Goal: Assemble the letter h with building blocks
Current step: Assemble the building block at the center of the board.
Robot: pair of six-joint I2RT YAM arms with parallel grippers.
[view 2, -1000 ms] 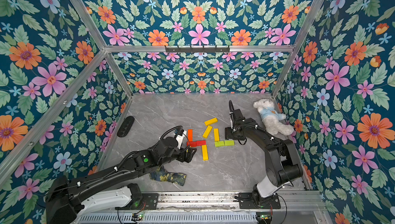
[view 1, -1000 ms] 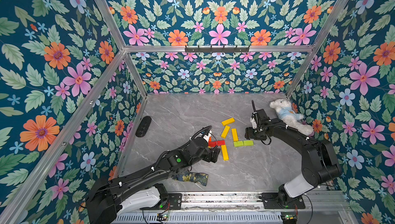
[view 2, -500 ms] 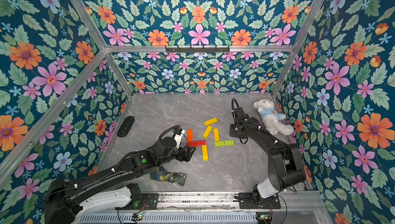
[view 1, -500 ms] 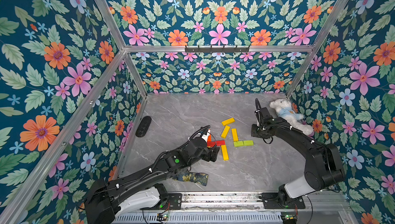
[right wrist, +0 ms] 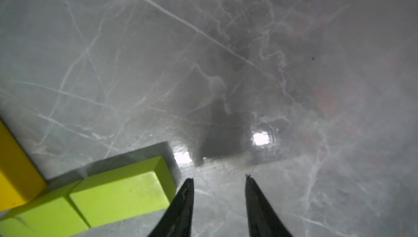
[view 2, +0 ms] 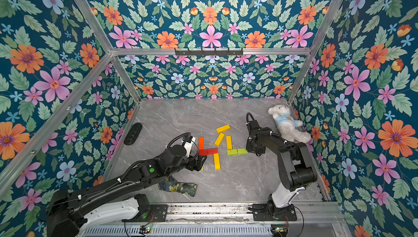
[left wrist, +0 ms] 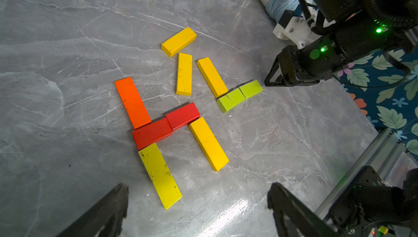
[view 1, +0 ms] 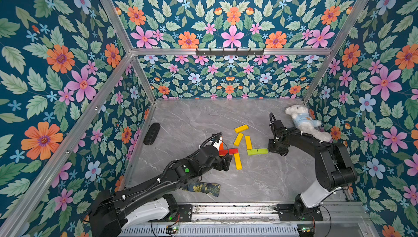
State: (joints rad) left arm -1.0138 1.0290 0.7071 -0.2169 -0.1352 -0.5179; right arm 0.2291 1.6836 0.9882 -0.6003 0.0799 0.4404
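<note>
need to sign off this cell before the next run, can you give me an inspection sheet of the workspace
surface: grey marble tabletop, glossy, some glare
job's things: orange bar, two red blocks, yellow bar and amber bar laid as an h; three loose yellow bars and two lime green blocks beside it
clutter: plush bear, floral cloth, black oval object
grippers: left gripper wide open, empty, by the yellow bar; right gripper jaws narrowly apart, empty, beside the lime green blocks
cables: left wrist cable and right wrist cable looped, off the blocks
surroundings: floral walls, aluminium frame
</note>
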